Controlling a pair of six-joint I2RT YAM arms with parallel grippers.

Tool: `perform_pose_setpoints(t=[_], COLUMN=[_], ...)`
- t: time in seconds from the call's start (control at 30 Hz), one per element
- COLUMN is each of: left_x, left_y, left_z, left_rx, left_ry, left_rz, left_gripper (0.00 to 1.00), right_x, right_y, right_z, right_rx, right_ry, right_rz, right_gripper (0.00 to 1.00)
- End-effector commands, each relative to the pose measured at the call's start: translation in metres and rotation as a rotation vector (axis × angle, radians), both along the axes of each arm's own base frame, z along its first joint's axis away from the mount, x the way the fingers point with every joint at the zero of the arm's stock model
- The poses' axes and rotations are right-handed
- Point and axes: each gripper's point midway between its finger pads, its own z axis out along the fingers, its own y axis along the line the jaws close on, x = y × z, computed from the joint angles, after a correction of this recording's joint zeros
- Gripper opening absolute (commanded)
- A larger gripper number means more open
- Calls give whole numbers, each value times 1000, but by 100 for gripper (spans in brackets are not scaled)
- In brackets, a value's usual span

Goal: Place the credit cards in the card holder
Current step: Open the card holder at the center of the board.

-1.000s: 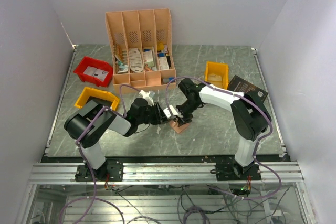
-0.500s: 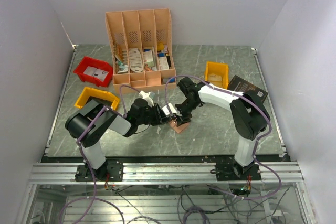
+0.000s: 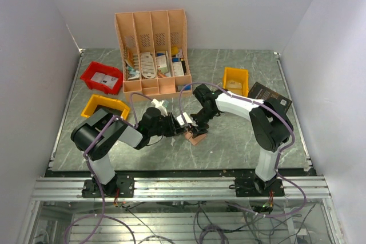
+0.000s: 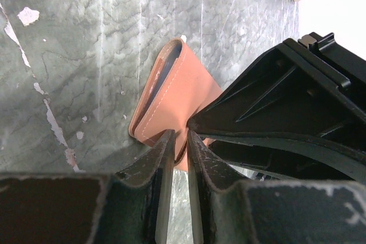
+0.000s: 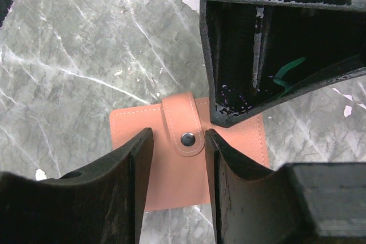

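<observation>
Sitting shut on counter [image 3: 229, 141], out in front of peach organiser [image 3: 151, 44]: tan card holder [image 5: 177, 181], snap strap [image 5: 183, 127] done up; right tool [image 5: 178, 135] half open, straddling strap; left tool [image 4: 182, 138] nearly closed at holder's edge, can't tell if pinching anything.

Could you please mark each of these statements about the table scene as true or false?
1. The card holder lies folded on the table, its snap strap facing up. True.
2. The red bin sits to the right of the peach organiser. False: the red bin sits to the left of the peach organiser.
3. The right gripper has one finger on each side of the snap strap. True.
4. The black book rests on the card holder. False: the black book lies near the table's right edge, well apart from it.
</observation>
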Motion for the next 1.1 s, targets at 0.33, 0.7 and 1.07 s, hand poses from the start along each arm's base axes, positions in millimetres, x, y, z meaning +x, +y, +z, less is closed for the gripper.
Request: perform_pose_setpoints(t=[0.33,0.7,1.07], left_x=[-4,-3,-3], left_y=[10,10,11], left_z=[-16,-16,-17], left_rx=[68,74,79], left_ry=[-1,-1,1], left_rz=[18,16,19], left_gripper=[27,27,27], right_x=[-4,-3,-3], right_y=[-3,0,-1], right_z=[-12,-6,-3], right_rx=[-43,-30,-28], right_ry=[35,34,28], right_rz=[11,7,8], right_gripper=[36,35,32])
